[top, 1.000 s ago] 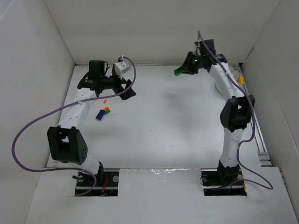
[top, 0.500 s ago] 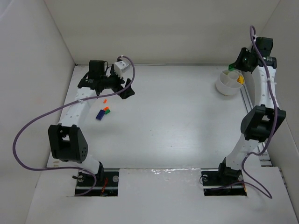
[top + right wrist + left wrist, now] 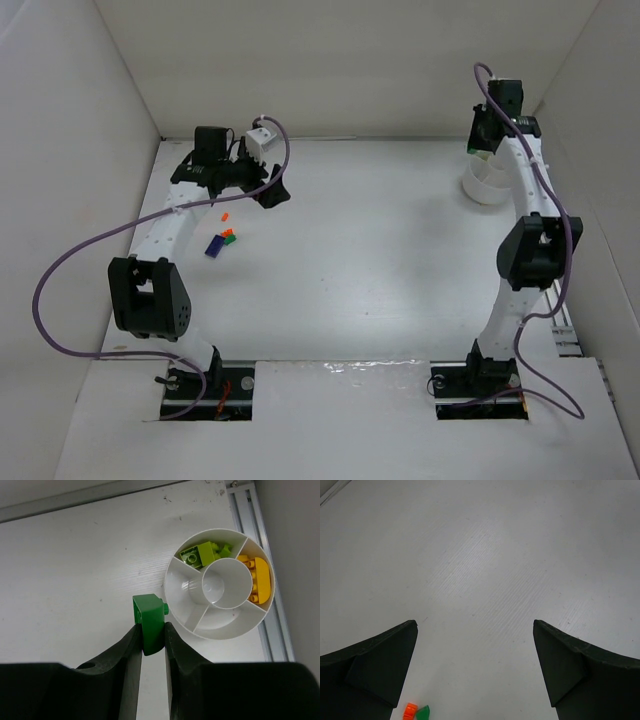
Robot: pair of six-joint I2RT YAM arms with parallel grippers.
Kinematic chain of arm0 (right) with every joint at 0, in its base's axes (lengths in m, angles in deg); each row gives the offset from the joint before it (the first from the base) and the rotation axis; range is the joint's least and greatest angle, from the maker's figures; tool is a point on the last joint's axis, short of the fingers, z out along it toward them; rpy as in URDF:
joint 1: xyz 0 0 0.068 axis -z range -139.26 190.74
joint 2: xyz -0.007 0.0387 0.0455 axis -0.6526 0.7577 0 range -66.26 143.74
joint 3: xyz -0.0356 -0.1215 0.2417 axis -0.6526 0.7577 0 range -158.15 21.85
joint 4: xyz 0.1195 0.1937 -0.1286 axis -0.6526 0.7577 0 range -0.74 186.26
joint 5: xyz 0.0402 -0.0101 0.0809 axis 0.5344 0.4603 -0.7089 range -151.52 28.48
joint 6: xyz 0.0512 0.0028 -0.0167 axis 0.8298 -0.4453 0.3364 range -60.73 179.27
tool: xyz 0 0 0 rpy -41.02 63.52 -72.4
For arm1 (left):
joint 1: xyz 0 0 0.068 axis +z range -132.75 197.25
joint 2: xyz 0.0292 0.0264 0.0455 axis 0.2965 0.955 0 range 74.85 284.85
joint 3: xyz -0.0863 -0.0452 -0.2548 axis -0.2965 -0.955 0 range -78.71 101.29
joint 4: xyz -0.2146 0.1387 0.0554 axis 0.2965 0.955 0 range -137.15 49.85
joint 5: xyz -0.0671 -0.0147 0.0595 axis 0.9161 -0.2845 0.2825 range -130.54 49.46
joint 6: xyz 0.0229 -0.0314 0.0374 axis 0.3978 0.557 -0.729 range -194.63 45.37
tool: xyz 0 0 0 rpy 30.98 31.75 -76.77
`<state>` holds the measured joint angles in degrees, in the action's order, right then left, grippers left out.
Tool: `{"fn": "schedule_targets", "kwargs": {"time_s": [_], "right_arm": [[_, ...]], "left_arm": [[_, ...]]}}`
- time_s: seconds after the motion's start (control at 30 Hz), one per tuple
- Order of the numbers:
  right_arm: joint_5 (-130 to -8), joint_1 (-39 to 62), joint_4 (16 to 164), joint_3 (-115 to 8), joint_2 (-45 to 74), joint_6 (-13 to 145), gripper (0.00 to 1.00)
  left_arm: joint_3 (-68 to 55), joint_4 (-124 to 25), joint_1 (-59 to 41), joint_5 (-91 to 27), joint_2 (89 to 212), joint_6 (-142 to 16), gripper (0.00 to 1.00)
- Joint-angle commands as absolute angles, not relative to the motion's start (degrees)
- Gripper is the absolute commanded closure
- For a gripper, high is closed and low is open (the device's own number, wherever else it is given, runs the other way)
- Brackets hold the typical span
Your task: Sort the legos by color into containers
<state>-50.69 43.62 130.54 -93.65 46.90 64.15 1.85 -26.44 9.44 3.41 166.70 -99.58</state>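
Two arms rise from the near edge of the table; read the scene outward from their bases.

Nearest to you, on the left half, lies a small group of loose legos. A dark blue brick comes first, and just beyond it is a green-and-orange pair whose two pieces touch. A little farther on is a lone orange piece.

Beyond these, the left gripper hangs over bare table with its jaws spread wide and nothing between them. In your left wrist view the two dark fingers frame an open stretch of surface, and the pair peeks in at the bottom edge.

Farthest from you, at the back right corner, the right gripper has its jaws drawn narrow, clamped on a dark green brick. Your right wrist view shows this brick just beside the left rim of the white cup, outside its compartments; you cannot tell whether brick and rim touch.

Inside the cup, lime-green bricks fill the far-left wedge and yellow bricks fill the right wedge. A metal rail runs just beside the cup on its right. From above, the right arm hides part of the cup.
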Motion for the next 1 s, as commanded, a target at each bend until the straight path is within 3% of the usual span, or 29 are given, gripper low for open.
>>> {"fn": "schedule_targets", "kwargs": {"time_s": [0.0, 0.33, 0.97], "right_arm": [[-43.67, 43.55, 128.55, -97.33, 47.99, 62.52, 1.0], [-44.72, 45.14, 134.43, -107.52, 54.5, 59.27, 1.0], [-48.95, 45.58, 136.02, -109.28, 59.6, 54.17, 0.97]], "left_arm": [[4.52, -27.64, 9.43, 3.41, 165.73, -98.8, 0.0], [6.8, -25.88, 9.43, 4.02, 166.87, -99.5, 0.0], [7.86, -24.21, 9.43, 4.73, 169.68, -100.64, 0.0]]}}
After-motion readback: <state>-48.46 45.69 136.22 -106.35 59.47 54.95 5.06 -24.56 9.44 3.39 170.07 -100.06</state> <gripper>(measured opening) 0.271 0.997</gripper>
